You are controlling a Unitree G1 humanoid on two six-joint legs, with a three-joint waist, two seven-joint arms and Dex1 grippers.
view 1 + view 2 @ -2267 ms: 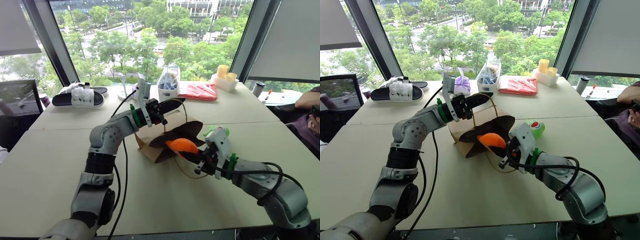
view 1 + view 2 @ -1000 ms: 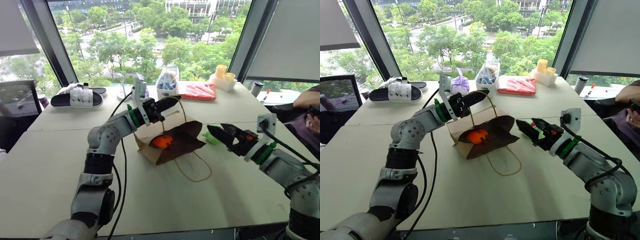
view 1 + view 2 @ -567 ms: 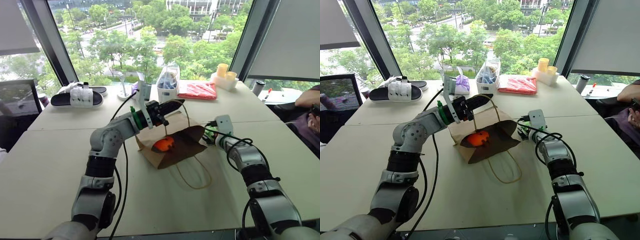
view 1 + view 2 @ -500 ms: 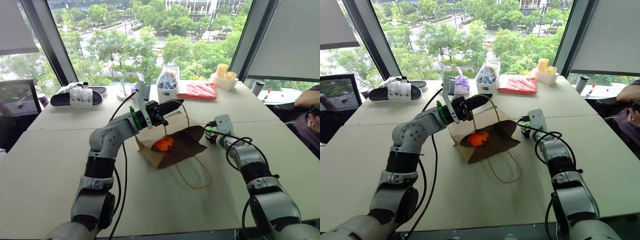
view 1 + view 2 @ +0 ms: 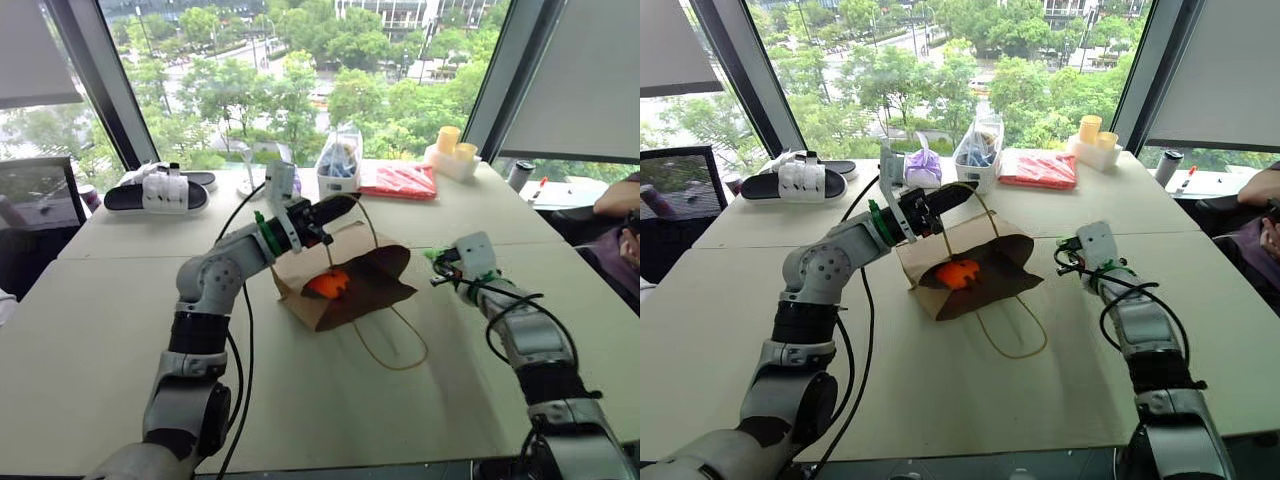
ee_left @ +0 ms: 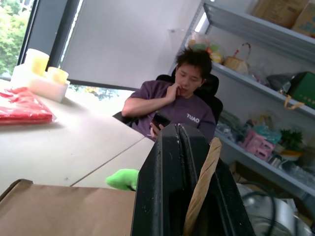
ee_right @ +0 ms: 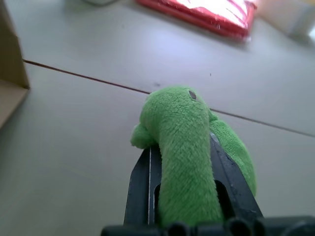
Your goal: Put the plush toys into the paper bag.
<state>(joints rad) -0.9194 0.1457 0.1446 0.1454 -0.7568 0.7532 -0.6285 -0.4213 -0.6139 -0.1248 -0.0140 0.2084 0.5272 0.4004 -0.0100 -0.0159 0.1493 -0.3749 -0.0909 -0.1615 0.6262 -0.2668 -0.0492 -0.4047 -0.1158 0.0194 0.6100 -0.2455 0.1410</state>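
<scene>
Right jaws (image 7: 184, 187) around fuzzy green plush toy (image 7: 187, 147), soft body squeezed.

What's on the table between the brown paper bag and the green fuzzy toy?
Nothing. In the right wrist view, bare table runs from the paper bag edge to the green plush toy, which the right gripper pinches.

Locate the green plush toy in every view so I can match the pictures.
Left eye view: green plush toy right of the paper bag, at the right arm's tip.
Right eye view: green plush toy, same spot.
Left wrist view: green plush toy beyond the bag's brown edge.
Right wrist view: green plush toy clamped between the fingers.
Shared landmark: the paper bag.
</scene>
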